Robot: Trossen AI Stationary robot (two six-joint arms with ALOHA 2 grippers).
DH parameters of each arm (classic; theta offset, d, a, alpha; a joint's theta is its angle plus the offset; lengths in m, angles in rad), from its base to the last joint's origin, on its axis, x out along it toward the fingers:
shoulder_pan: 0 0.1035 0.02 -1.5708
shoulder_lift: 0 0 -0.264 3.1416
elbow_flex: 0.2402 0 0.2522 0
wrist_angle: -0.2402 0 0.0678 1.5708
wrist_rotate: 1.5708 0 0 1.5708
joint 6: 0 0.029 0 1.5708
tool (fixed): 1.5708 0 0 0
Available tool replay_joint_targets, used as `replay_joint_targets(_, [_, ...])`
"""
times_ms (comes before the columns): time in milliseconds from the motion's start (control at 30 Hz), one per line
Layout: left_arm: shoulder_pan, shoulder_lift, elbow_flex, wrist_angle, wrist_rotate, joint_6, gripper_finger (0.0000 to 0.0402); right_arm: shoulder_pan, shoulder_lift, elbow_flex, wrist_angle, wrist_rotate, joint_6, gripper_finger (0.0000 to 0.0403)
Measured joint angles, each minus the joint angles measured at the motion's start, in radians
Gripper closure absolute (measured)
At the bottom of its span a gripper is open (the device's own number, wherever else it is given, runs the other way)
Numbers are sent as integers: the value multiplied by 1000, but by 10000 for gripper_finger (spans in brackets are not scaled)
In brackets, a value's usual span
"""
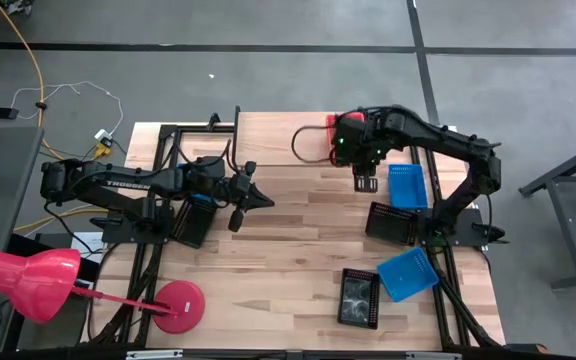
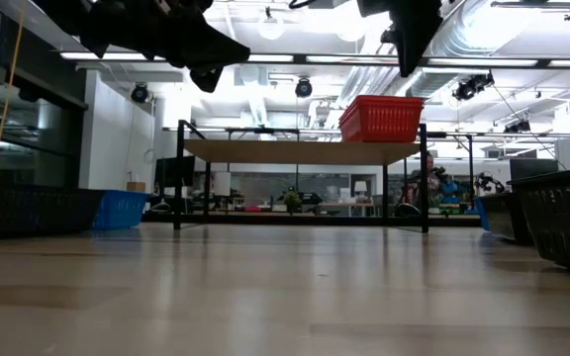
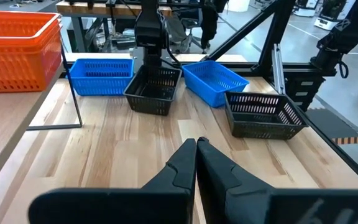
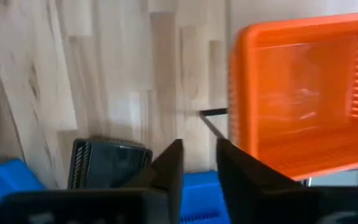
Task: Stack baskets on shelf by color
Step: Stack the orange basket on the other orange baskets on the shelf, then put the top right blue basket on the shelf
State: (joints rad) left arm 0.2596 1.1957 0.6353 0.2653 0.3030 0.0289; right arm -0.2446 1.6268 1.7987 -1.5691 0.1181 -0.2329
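The right gripper [image 1: 366, 183], parted and empty, is held just beside the orange basket; the left gripper [image 1: 264, 200], clenched, is farther off.

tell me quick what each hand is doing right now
Left hand: closed, holding nothing, over the table middle.
Right hand: slightly open, empty, beside the orange basket on the shelf.
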Motion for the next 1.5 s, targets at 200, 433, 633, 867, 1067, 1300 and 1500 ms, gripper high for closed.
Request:
replay_joint_targets(200, [0, 0, 0, 2, 0, 0, 401, 21, 1, -159, 88, -14, -32, 387])
replay_joint_targets(433, [0, 0, 0, 15, -2, 0, 401, 16, 2, -296, 284, 12, -130, 398])
replay_joint_targets(633, [0, 0, 0, 24, -4, 0, 401, 15, 2, -269, 349, 45, -151, 400])
replay_joint_targets(867, [0, 0, 0, 23, -4, 0, 401, 16, 1, -223, 371, 114, -161, 402])
replay_joint_targets(1067, [0, 0, 0, 23, -4, 0, 401, 9, 1, -216, 423, 135, -169, 403])
replay_joint_targets(1300, [0, 0, 0, 21, -40, 0, 401, 7, 1, -216, 481, 91, -214, 403])
replay_joint_targets(1500, [0, 0, 0, -11, -53, 27, 401, 32, -44, -216, 404, -42, -195, 403])
